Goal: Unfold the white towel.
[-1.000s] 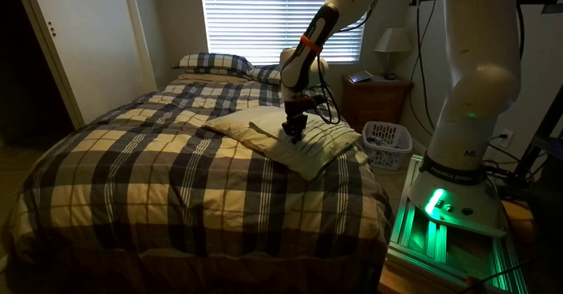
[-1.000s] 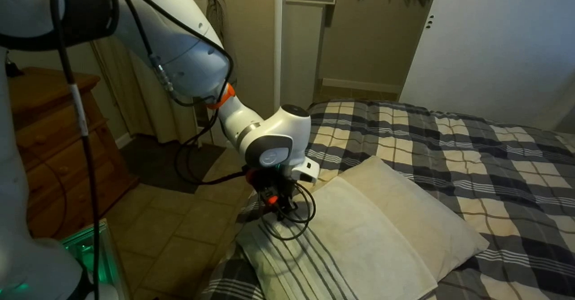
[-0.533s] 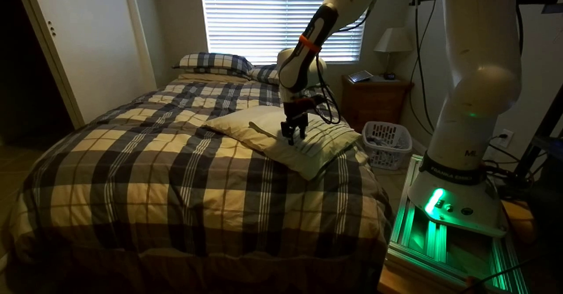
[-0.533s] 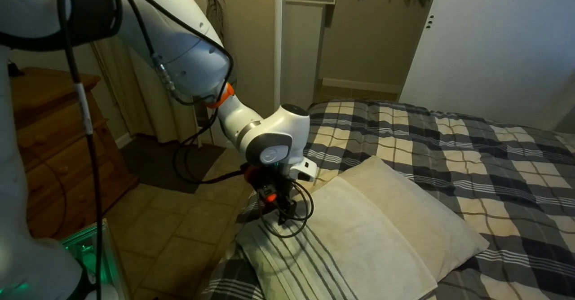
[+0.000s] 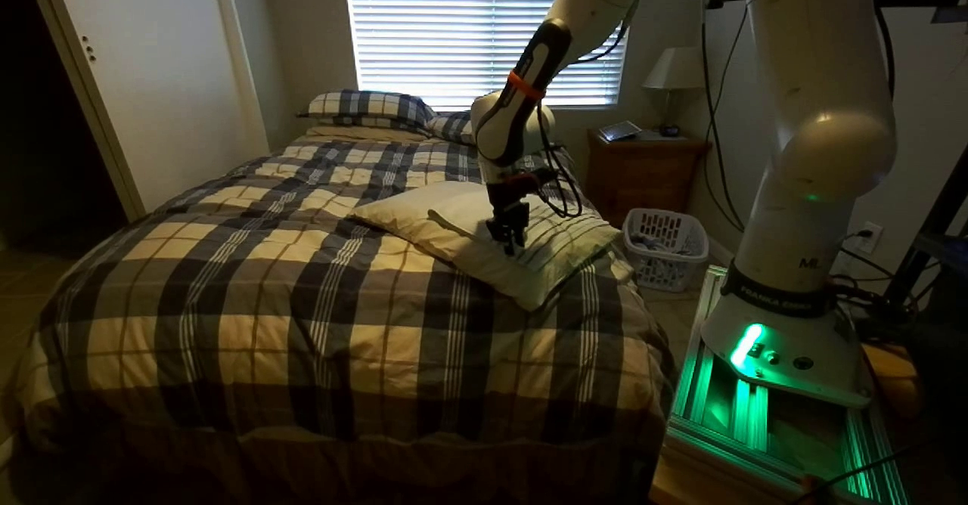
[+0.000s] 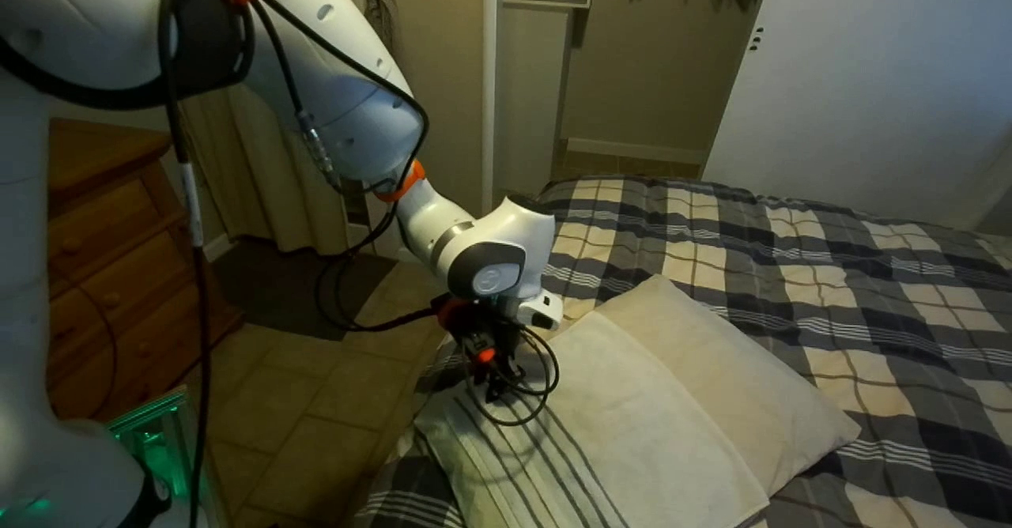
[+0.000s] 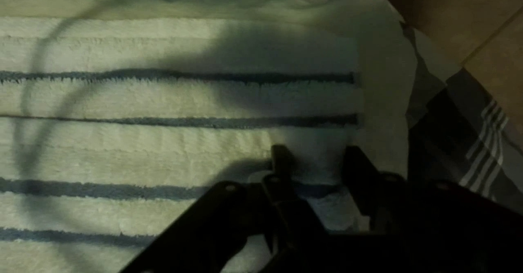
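Observation:
The white towel (image 5: 567, 225) lies folded flat on a cream pillow (image 5: 397, 210) on the bed. It also shows in an exterior view (image 6: 632, 417), with several dark stripes at the end nearer the robot. My gripper (image 5: 513, 249) points down over the striped end, and it shows in an exterior view (image 6: 496, 394) too. In the wrist view the gripper (image 7: 314, 154) is open, its fingers (image 7: 281, 156) apart with striped towel (image 7: 102, 97) showing between them. One finger is close to the towel's side edge. I cannot tell whether the fingertips touch the cloth.
The plaid bedspread (image 5: 302, 301) surrounds the pillow. The bed's side edge and the tiled floor (image 6: 292, 449) lie just past the towel. A white laundry basket (image 5: 665, 282) stands by the bed near a nightstand (image 5: 643, 180). A cable loop (image 6: 553, 382) hangs beside the gripper.
The gripper has turned about its vertical axis and moved slightly lower over the striped end. The arm has shifted a little with it. The towel and pillow have not visibly moved.

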`<state>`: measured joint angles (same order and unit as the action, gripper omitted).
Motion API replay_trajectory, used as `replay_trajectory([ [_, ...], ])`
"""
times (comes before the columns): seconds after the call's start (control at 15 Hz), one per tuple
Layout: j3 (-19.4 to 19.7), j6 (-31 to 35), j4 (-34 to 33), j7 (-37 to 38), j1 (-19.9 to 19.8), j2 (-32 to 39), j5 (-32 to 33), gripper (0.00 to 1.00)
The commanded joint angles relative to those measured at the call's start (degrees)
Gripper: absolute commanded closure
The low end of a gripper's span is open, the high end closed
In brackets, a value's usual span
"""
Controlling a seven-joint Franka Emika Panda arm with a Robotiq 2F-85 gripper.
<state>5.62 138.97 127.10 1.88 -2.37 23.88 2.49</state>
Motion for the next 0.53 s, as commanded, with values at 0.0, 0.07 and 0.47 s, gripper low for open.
replay_trajectory([
  [0.0, 0.6, -2.2, -2.2, 1.7, 0.5, 1.5, 1.9, 0.9],
  [0.07, 0.7, -2.4, -2.4, 1.7, 0.5, 1.4, 2.1, 0.96],
  [0.47, 1.1, -4.7, -1.5, 2.7, 1.8, -1.4, 4.8, 0.98],
])
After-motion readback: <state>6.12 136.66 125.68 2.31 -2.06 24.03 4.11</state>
